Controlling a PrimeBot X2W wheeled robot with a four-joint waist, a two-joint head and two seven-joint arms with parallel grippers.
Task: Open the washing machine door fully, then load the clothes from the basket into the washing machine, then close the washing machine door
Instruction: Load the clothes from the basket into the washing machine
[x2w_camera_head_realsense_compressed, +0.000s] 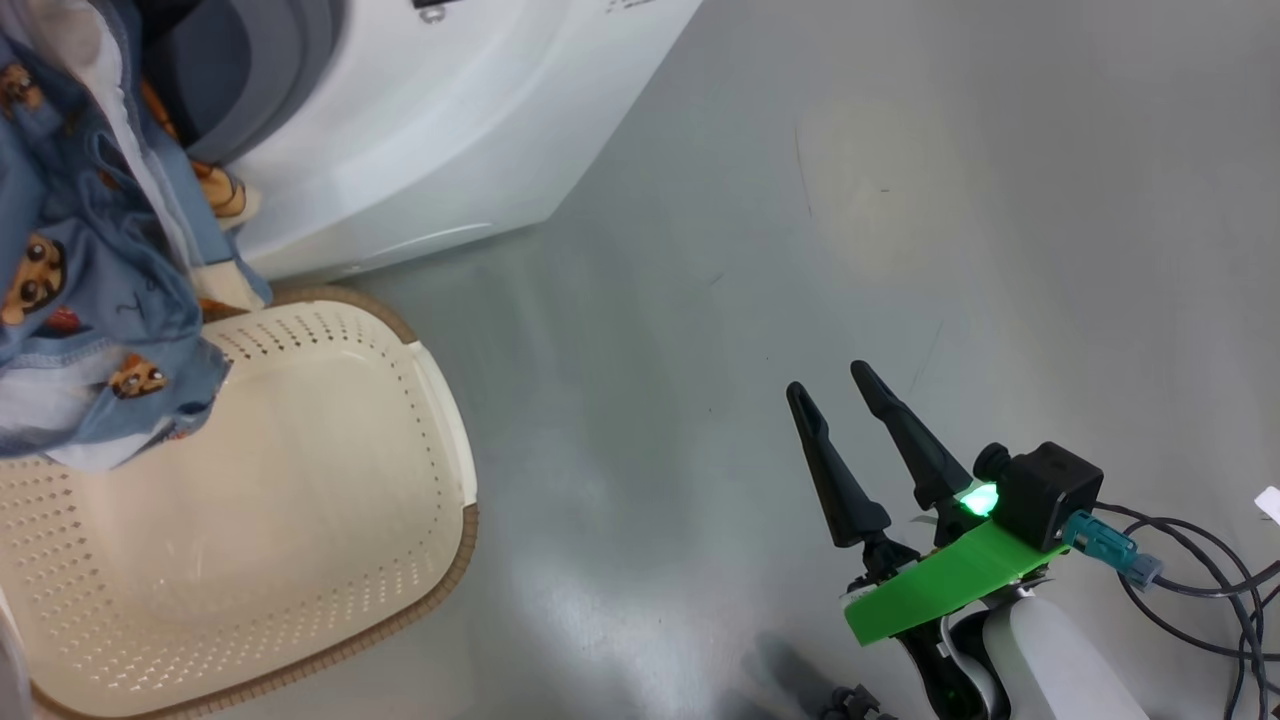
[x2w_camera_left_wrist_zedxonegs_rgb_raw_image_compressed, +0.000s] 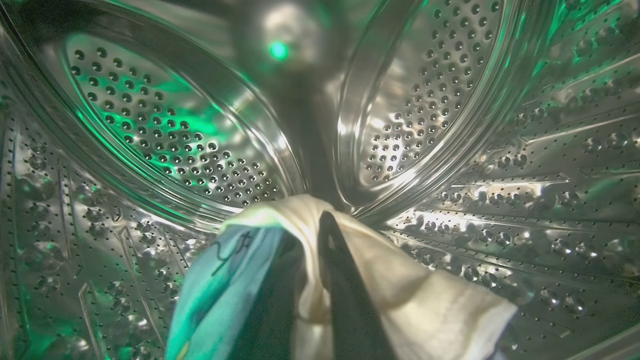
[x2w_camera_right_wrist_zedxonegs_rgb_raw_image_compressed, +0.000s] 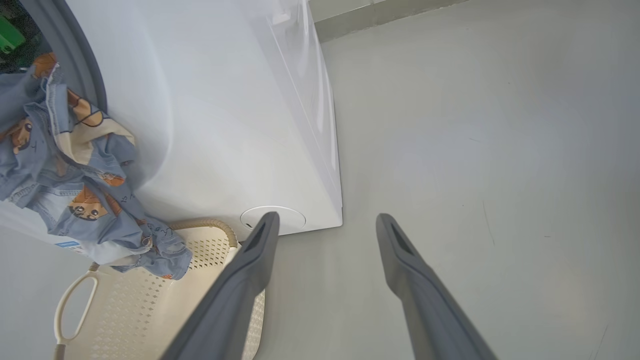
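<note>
Left gripper (x2w_camera_left_wrist_zedxonegs_rgb_raw_image_compressed: 309, 235), inside the steel drum (x2w_camera_left_wrist_zedxonegs_rgb_raw_image_compressed: 150, 125) of the washing machine (x2w_camera_head_realsense_compressed: 450, 130), pinches the clothes (x2w_camera_head_realsense_compressed: 90, 300), which trail out above the basket (x2w_camera_head_realsense_compressed: 445, 420). Right gripper (x2w_camera_head_realsense_compressed: 830, 385) hangs spread over the floor (x2w_camera_head_realsense_compressed: 800, 200), well apart.

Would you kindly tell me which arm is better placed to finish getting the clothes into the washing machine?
Left, probably. The left gripper is inside the drum, shut on the clothes, whose tail hangs out over the basket. The right gripper stands open above the floor, apart from the fabric.
</note>
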